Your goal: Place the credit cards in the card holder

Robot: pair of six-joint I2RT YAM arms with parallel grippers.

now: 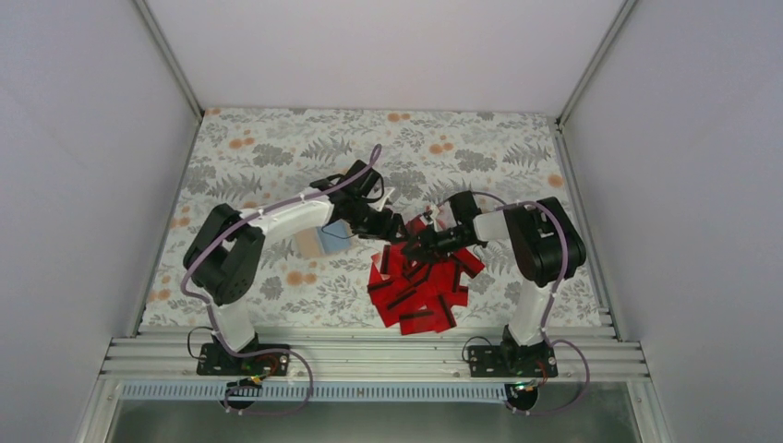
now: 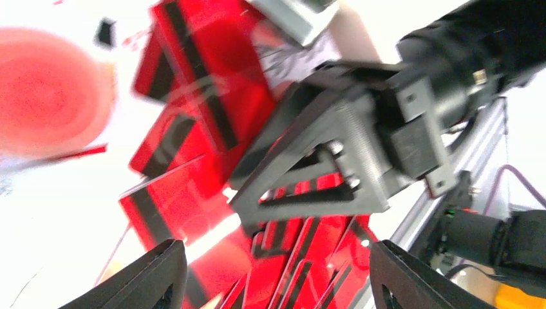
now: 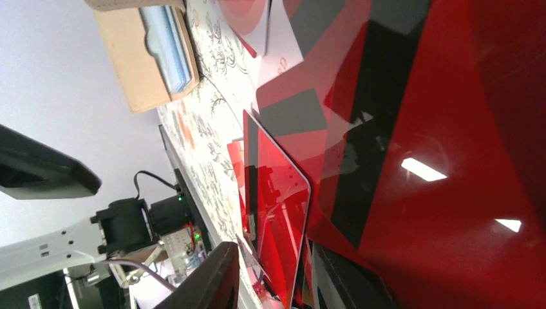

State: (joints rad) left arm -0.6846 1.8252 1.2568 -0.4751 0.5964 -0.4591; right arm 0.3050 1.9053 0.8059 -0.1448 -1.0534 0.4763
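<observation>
While hovering over the credit cards [image 1: 420, 291], look left for the card holder [image 1: 319, 240], nearer the left tool [image 1: 392, 225], spread wide and empty; cannot tell any hold in the narrow right tool [image 1: 415, 248].

The top external camera looks steeply down from above and behind the arm bases. It is far enough back to take in the whole grey leaf-printed cloth [image 1: 277, 157], with the near silver metal rail [image 1: 369, 355] at the bottom.

The left wrist camera hangs very close over the heap of flat red black-striped cards [image 2: 212, 84], facing right and nearward. The black right gripper [image 2: 257, 187] fills its middle, and the left gripper [image 2: 278, 275] frames its bottom edge.

The right wrist camera is rolled sideways and almost on the cards. It faces left along the cloth to the flat tan card holder [image 3: 138, 64], which the overhead view also shows.

All three views share the card heap.
</observation>
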